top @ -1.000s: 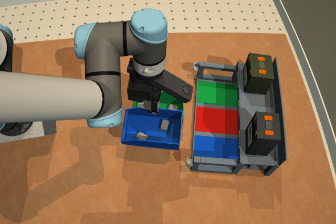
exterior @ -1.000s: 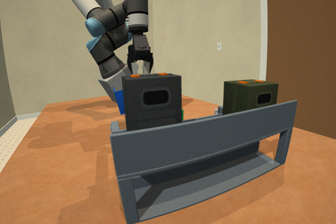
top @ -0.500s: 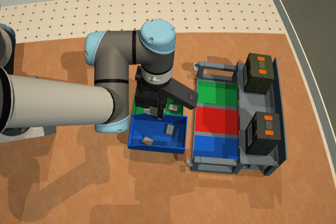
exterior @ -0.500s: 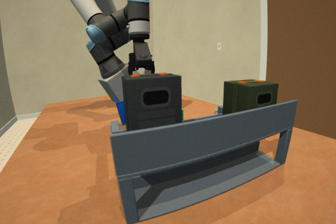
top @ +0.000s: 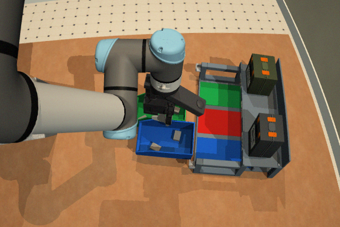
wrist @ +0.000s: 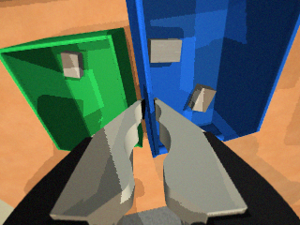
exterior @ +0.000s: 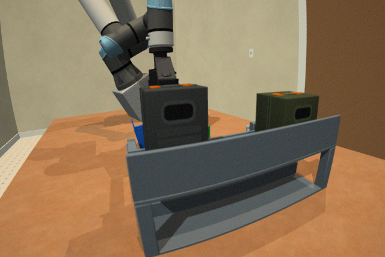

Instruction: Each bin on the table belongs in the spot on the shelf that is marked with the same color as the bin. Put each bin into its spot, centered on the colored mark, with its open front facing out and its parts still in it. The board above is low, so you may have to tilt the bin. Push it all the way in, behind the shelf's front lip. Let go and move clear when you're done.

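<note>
My gripper [top: 167,123] [wrist: 148,99] is shut on the long wall of the blue bin, on the side beside the green bin; its fingertips are hidden in the exterior view. The blue bin [top: 164,156] [exterior: 139,135] [wrist: 244,56] holds two grey parts. Its height above the table is hard to tell. The green bin [top: 140,104] [wrist: 47,77] is close beside it, partly hidden by the gripper in the top view, with grey parts inside. The shelf [top: 219,67] [exterior: 233,157] shows a green mark [top: 210,93], a red mark [top: 211,121] and a blue mark [top: 207,145]. No red bin is visible.
A dark grey case [top: 268,128] [exterior: 174,129] and an olive case [top: 262,74] [exterior: 267,111] stand on the shelf's rear upper board. The shelf's front edge is just right of the blue bin in the top view.
</note>
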Available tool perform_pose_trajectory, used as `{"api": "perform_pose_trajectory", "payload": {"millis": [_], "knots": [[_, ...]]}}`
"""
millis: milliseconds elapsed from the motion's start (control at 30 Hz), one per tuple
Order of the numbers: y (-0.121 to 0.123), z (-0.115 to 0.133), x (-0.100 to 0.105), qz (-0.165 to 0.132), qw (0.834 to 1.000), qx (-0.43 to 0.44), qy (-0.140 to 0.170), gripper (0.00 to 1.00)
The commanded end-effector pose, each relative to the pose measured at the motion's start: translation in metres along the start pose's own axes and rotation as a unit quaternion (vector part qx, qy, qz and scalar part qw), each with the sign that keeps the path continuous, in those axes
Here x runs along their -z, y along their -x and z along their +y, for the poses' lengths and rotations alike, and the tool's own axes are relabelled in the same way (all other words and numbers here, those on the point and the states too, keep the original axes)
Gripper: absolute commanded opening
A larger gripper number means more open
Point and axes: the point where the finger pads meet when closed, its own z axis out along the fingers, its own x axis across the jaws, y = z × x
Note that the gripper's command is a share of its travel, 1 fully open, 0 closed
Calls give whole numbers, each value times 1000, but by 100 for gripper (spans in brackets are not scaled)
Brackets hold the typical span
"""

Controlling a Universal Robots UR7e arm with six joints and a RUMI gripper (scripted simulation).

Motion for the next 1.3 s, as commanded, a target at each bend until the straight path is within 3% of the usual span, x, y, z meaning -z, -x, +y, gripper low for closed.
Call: {"api": "perform_pose_trajectory", "payload": {"millis": [0, 767, 1267], "knots": [[1, -6, -1, -1, 1000, 0, -4, 0], [1, -7, 0, 0, 1000, 0, -3, 0], [3, -9, 1, 12, 999, 2, 34, 0]]}}
